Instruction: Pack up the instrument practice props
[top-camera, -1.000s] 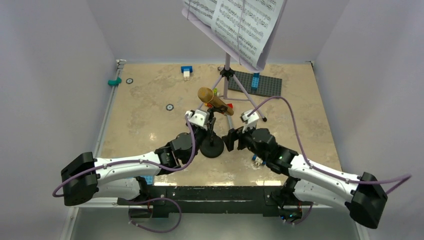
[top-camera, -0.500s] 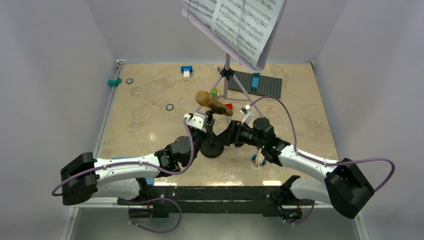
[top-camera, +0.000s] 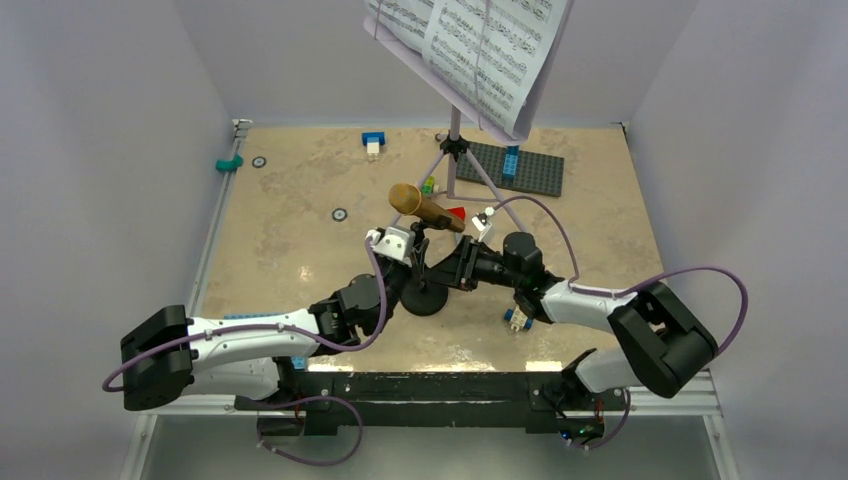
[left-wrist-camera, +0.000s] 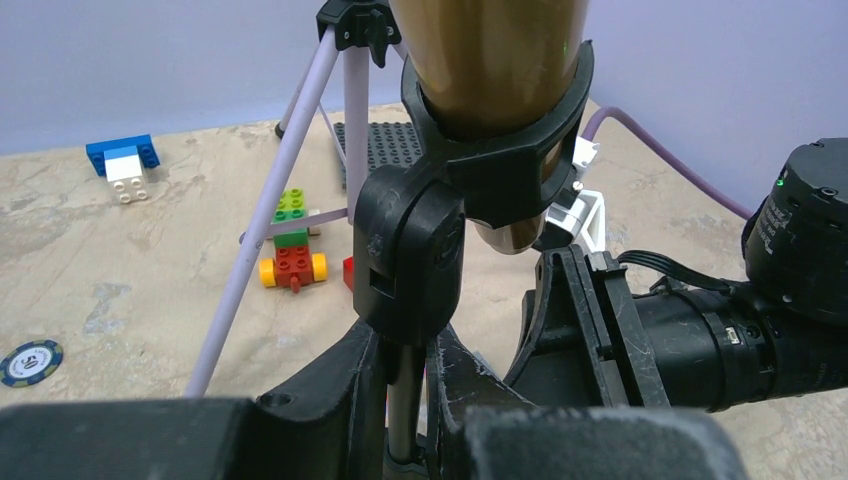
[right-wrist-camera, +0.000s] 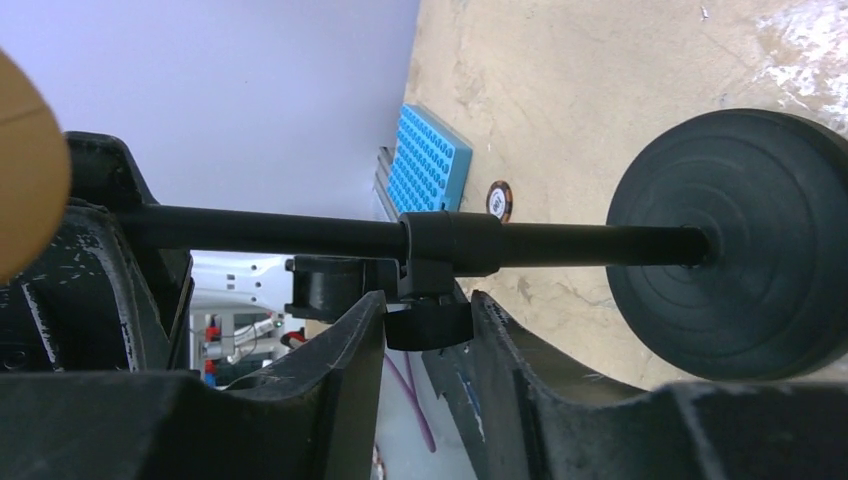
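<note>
sheet-music pages (top-camera: 470, 45) with printed staves

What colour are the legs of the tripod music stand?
The music stand legs are pale lavender; the left wrist view shows them best.

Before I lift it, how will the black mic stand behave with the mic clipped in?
Likely top-heavy: the gold microphone sits tilted in a clip atop the pole. The mic stand has a weighty-looking round base, so expect swing. The smooth pole may swivel in the left claw.
</note>
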